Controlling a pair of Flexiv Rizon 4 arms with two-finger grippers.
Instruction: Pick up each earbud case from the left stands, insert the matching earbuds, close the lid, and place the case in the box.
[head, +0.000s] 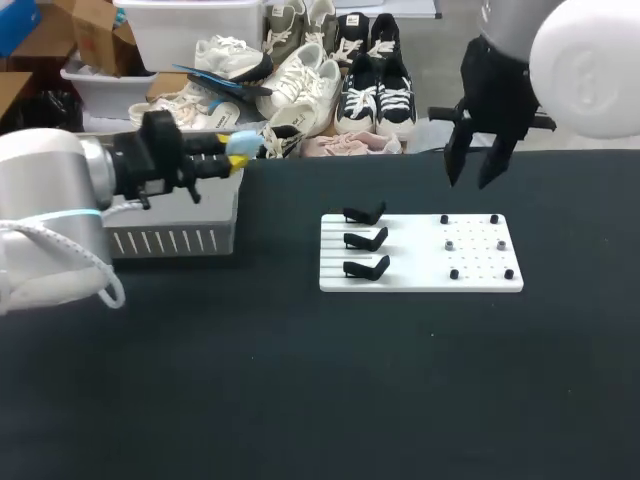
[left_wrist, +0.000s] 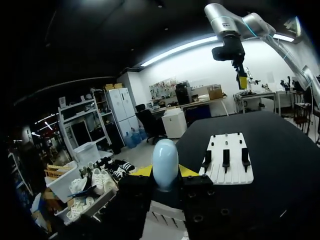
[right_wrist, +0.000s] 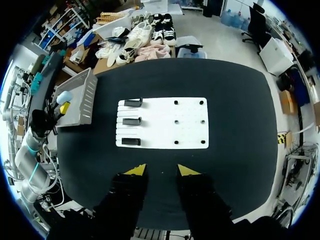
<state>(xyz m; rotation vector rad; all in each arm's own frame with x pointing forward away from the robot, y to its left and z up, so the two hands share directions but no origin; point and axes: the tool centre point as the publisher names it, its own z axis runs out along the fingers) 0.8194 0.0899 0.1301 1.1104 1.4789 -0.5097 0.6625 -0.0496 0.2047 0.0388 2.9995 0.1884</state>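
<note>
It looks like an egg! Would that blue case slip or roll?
Probably slippery: the blue case looks smooth and glossy in the left gripper. Its rounded, egg-like shape would likely roll if set down. It seems rigid, not squashed.

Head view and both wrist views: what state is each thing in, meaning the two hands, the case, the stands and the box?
left hand: shut on the earbud case.
earbud case: light blue, lid looks closed, held in the air by the box.
right hand: open, empty, raised above the table.
stands: all three empty.
box: on the table; contents not visible.
</note>
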